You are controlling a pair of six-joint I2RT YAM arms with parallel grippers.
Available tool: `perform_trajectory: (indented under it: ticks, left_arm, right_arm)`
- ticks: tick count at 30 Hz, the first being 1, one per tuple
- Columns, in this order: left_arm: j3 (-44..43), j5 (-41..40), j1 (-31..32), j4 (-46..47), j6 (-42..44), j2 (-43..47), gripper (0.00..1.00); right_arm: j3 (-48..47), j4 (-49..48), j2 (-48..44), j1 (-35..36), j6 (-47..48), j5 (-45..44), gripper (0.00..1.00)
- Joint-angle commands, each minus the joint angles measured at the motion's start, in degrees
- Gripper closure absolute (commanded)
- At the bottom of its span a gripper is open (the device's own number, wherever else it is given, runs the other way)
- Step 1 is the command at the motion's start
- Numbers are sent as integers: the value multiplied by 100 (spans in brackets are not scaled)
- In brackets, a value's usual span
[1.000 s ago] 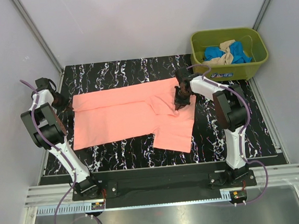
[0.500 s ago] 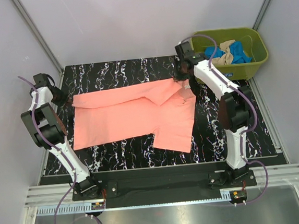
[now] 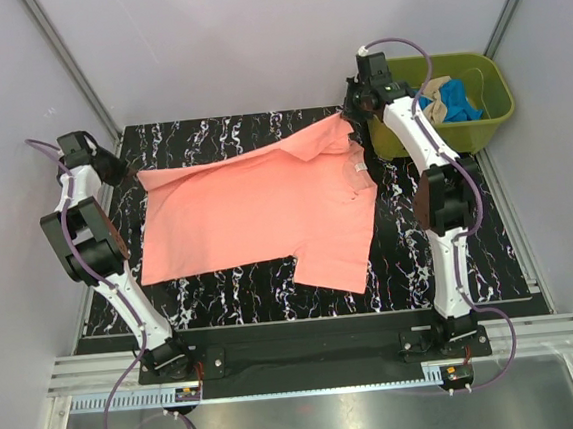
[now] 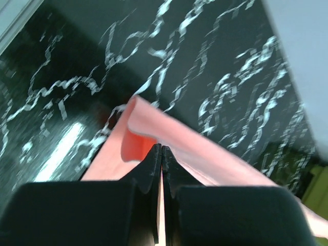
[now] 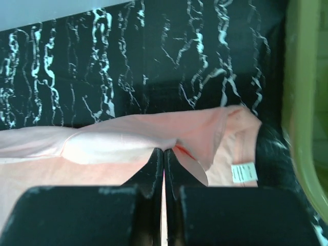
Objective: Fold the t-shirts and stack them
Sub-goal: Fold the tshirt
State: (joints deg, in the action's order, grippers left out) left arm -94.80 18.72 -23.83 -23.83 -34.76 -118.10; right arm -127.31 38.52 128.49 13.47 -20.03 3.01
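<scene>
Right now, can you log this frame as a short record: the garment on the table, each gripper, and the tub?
garment: salmon-pink t-shirt, spread on the black marbled table
left gripper: shut on the shirt's far left corner
right gripper: shut on the shirt's far right edge, next to the tub
tub: olive-green tub, far right corner
tub contents: blue cloth and beige cloth, bunched
folded stack: none visible
</scene>
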Motion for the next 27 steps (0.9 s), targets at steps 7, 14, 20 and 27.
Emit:
perform_trajectory:
  ticks: [7,14,20,27]
  left_arm:
    - [-337,580,10,1521,-470,-248,98]
    - [-293,888,37,2181,-523,-336,94]
    - [-636,668,28,1374,-374,-407,96]
    - [-487,335,19,178,337,-240,97]
  right_arm:
    - [-822,-749,563,-135,-18,710,100]
    - [-1068,-960,730,-266,-97,973,100]
    - [-1367,-444,801,-284,-343,1079,100]
    - [143,-380,11,-284,-168,1264,100]
